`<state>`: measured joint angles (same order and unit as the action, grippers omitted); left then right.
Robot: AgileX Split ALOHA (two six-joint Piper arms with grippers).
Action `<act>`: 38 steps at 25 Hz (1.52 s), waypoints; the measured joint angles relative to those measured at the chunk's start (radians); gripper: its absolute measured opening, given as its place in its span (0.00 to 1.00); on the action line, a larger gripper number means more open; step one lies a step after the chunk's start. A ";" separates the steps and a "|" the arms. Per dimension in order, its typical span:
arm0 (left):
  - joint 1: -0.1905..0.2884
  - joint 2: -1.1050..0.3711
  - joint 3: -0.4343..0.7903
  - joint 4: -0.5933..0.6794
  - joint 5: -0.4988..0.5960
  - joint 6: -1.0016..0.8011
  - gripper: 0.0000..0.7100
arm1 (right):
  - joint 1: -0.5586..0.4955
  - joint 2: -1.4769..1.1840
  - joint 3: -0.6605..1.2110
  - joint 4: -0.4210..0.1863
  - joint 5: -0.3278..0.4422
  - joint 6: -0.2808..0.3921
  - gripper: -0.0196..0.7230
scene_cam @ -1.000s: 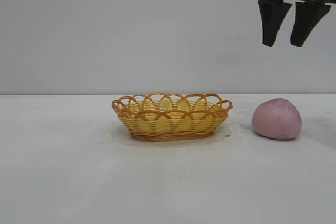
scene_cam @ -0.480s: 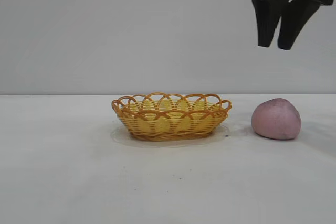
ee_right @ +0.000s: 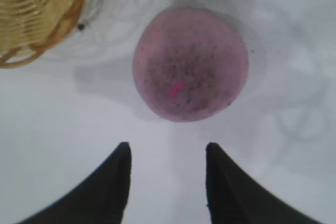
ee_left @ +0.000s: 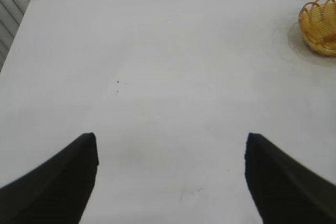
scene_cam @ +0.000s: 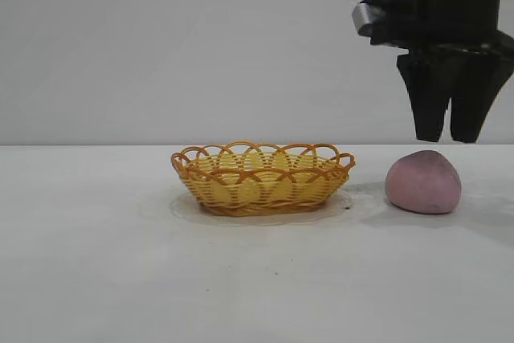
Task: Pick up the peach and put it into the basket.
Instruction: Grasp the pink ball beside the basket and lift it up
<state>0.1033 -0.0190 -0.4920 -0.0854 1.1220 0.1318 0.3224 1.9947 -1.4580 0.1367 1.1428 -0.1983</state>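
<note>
The dull pink peach [scene_cam: 423, 182] rests on the white table to the right of the yellow wicker basket [scene_cam: 262, 177]. My right gripper [scene_cam: 447, 139] hangs open just above the peach, fingertips pointing down, a small gap under them. From the right wrist view the peach [ee_right: 190, 63] lies beyond the open right gripper [ee_right: 168, 148], nothing between the fingers, and the basket [ee_right: 37, 14] edge shows at one corner. My left gripper [ee_left: 170, 140] is open wide over bare table, far from the basket [ee_left: 320, 24].
The white table [scene_cam: 120, 263] runs flat around the basket and peach. A plain grey wall stands behind. A faint ring mark lies under the basket.
The right gripper has dropped from high above to just over the peach. Peach and basket have not moved. The left gripper is unchanged.
</note>
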 joint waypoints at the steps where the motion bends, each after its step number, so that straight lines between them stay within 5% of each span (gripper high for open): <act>1: 0.000 0.000 0.000 0.000 0.000 0.000 0.77 | 0.000 0.000 0.000 0.000 -0.015 0.000 0.52; 15: 0.000 0.000 0.000 0.000 0.000 0.000 0.77 | 0.000 0.092 0.000 -0.004 -0.129 0.000 0.51; 19: 0.000 0.000 0.000 0.000 0.000 0.000 0.77 | 0.000 0.092 0.000 -0.007 -0.125 0.000 0.15; 22: 0.000 0.000 0.000 0.000 0.000 0.000 0.77 | 0.000 0.092 -0.015 -0.025 -0.090 0.000 0.03; 27: 0.000 0.000 0.000 0.000 0.000 0.000 0.77 | 0.000 0.092 -0.136 -0.068 0.041 0.000 0.03; 31: 0.000 0.000 0.000 0.000 0.000 0.000 0.77 | 0.000 0.086 -0.274 -0.070 0.072 0.000 0.03; 38: 0.000 0.000 0.000 0.000 0.000 0.000 0.77 | 0.013 0.053 -0.411 0.027 0.089 0.000 0.03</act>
<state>0.1033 -0.0190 -0.4920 -0.0854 1.1220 0.1318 0.3355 2.0479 -1.8689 0.1639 1.2313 -0.1983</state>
